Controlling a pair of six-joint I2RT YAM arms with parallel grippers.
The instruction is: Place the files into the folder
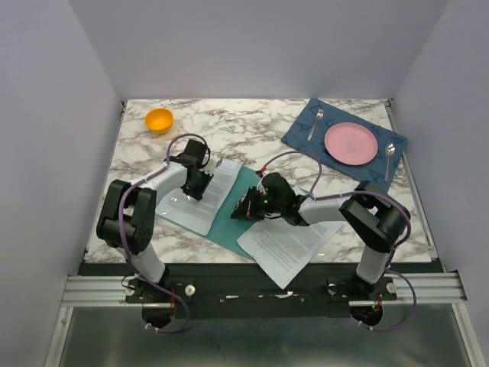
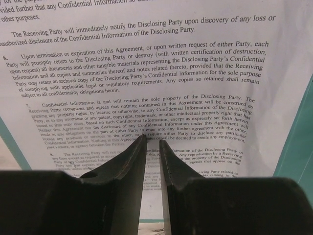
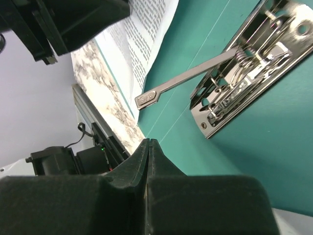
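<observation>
Teal folder (image 3: 264,147) lay open on the table (image 1: 229,126), one printed sheet (image 2: 146,73) on its left half, further files (image 1: 286,245) beside it. Left gripper (image 2: 152,142) stood slightly parted above that sheet; right gripper (image 3: 148,143) pressed together beside the metal clip (image 3: 244,73).

Plain pale grey-lavender walls (image 1: 252,46) enclose a white marble-patterned desk (image 1: 244,130) (grey-veined), evenly lit; an aluminium rail (image 1: 99,289) fronts it.

Matt printed paper files (image 2: 146,73), smooth teal folder (image 3: 274,161), shiny metal clip (image 3: 244,83)
</observation>
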